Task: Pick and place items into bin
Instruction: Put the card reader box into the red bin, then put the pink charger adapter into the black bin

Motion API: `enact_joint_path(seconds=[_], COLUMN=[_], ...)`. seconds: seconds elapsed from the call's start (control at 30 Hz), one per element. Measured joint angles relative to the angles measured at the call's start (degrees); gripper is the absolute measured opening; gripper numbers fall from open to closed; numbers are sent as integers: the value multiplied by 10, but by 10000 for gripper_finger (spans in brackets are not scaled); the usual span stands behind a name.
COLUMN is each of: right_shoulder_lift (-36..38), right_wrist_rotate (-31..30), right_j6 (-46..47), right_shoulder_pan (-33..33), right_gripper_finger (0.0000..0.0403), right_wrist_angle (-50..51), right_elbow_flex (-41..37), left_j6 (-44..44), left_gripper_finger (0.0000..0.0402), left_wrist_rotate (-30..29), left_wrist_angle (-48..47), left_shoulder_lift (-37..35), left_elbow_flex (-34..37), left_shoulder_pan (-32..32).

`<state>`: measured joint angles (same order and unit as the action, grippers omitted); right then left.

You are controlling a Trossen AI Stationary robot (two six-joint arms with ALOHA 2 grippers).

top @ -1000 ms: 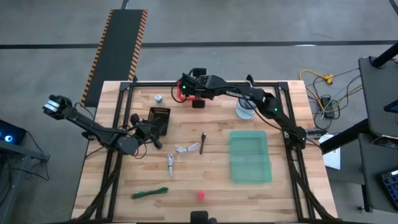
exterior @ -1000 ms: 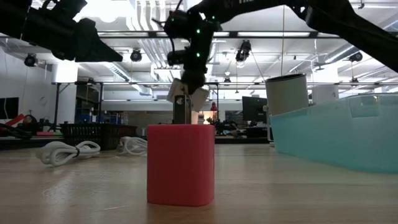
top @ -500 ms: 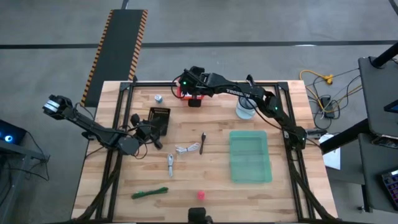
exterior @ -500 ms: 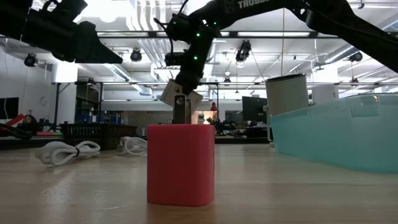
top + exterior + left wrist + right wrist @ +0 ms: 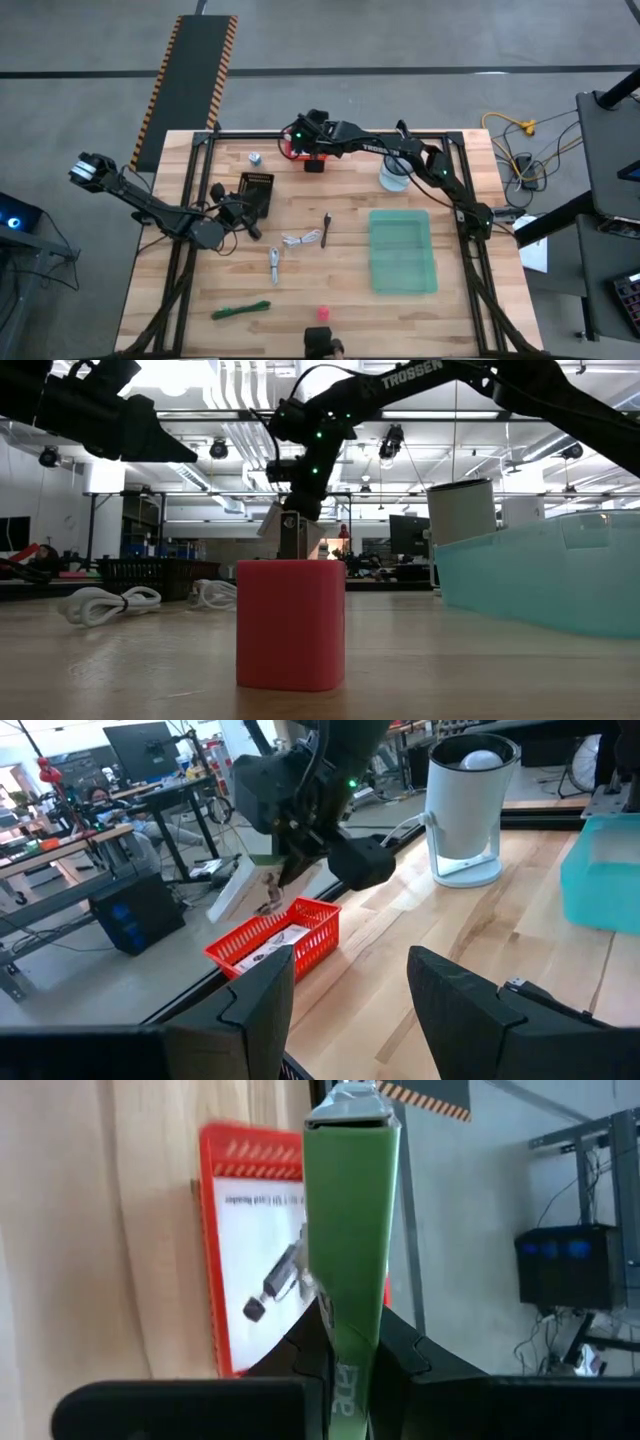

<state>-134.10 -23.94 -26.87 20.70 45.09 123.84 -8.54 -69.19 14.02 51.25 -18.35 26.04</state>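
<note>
My right gripper (image 5: 302,146) hangs over a small red basket (image 5: 290,151) at the table's far edge, shut on a flat card (image 5: 350,1210) that is green on one face. A white printed card (image 5: 262,1270) lies in the basket. My left gripper (image 5: 350,1010) waits open at the table's left, holding nothing. Loose on the wood lie a silver cap (image 5: 255,157), a white coiled cable (image 5: 298,238), a thin black stick (image 5: 326,228), a metal clip (image 5: 275,262), a green tie (image 5: 240,311) and a pink block (image 5: 323,314). My right gripper pinches the card's near end (image 5: 345,1342) between its two fingers, which press on its two flat faces. The fingers slant down from the table's right. The card sticks out past the fingertips, edge-on to the wrist camera, lifted clear above the red basket (image 5: 278,935).
A teal bin (image 5: 403,250) stands at the table's right. A white cylinder (image 5: 393,175) stands beyond it, toward the far edge. A black basket-like object (image 5: 258,190) sits just ahead of my left gripper. The pink block (image 5: 290,623) fills the front of the low view.
My right gripper has sunk a little toward the red basket and rolled its wrist somewhat, staying shut. The card has come lower with it and now slants differently.
</note>
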Motion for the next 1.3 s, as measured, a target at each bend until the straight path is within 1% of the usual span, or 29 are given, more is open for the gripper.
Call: enact_joint_path(seconds=[0.3, 0.6, 1.3], right_shoulder_lift=[0, 0, 0], right_wrist_rotate=[0, 0, 0], right_j6=[-17, -23, -18], right_shoulder_pan=[26, 36, 36], right_gripper_finger=[22, 26, 140], right_wrist_angle=[-21, -40, -50], right_elbow_flex=[-36, -44, -44], left_j6=[-1, -1, -1], left_gripper_finger=[180, 180, 180], left_wrist_rotate=[0, 0, 0], left_wrist_angle=[0, 0, 0], left_shoulder_lift=[1, 1, 1], left_elbow_flex=[0, 0, 0], left_shoulder_pan=[0, 0, 0])
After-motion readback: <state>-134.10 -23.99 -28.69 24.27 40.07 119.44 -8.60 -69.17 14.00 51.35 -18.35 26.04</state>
